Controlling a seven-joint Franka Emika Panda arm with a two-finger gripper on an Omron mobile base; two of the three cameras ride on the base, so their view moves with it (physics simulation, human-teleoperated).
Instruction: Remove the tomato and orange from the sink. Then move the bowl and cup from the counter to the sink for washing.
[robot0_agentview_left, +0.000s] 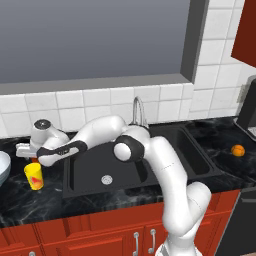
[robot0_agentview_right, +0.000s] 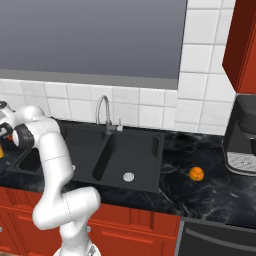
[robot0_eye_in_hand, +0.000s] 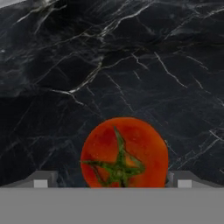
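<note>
I see the tomato (robot0_eye_in_hand: 124, 152) between my gripper's (robot0_eye_in_hand: 113, 179) 2 fingertips above the dark counter (robot0_eye_in_hand: 131, 65), still open around it, and being round, smooth and soft, it needs gentle pressure across its widest middle.

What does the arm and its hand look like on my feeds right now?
The arm is glossy white, made of rounded tubular links with dark grey joint caps. A black band rings the forearm near the wrist. The hand ends in two small grey, blocky fingertips. No cables are visible.
</note>
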